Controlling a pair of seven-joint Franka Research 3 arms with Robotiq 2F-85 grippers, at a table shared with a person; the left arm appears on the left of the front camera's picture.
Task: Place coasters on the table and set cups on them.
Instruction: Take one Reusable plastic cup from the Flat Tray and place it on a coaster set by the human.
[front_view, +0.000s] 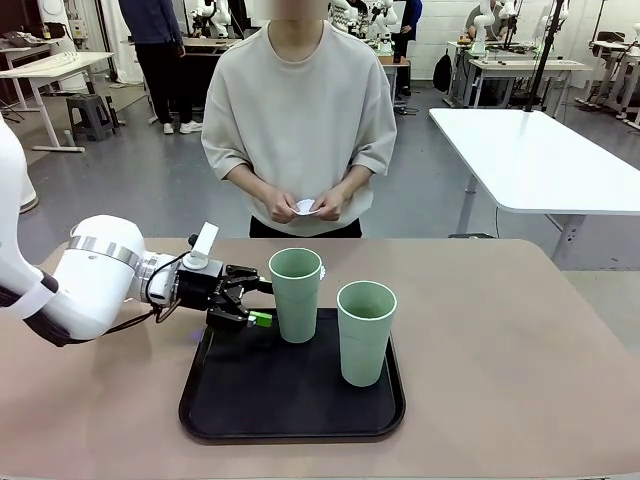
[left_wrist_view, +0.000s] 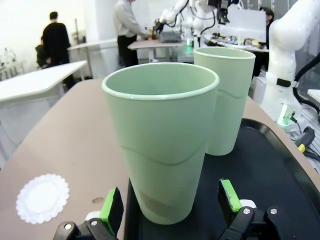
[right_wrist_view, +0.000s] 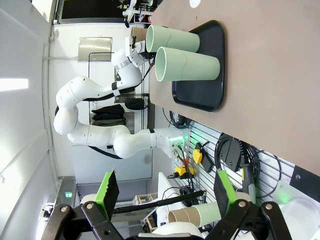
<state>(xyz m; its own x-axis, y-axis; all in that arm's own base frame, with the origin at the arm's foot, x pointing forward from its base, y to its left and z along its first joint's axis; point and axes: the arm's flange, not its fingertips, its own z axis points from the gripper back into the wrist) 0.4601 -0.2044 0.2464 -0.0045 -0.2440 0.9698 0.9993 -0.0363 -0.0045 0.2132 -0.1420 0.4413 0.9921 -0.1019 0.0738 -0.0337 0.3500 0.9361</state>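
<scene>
Left hand (front_view: 262, 302) released, jaws set either side of left mint cup (front_view: 297, 295), pads not touching. Second mint cup (front_view: 365, 333) stood alongside on black tray (front_view: 250, 395). One coaster (left_wrist_view: 42, 197) laid on surface (front_view: 520, 340) beside tray. Right hand (right_wrist_view: 162, 192) released, empty, held clear of surface.

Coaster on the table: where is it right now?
Left wrist view, lower left: the coaster lies flat on the table, to the picture's left of the black tray and apart from the near mint cup.
</scene>
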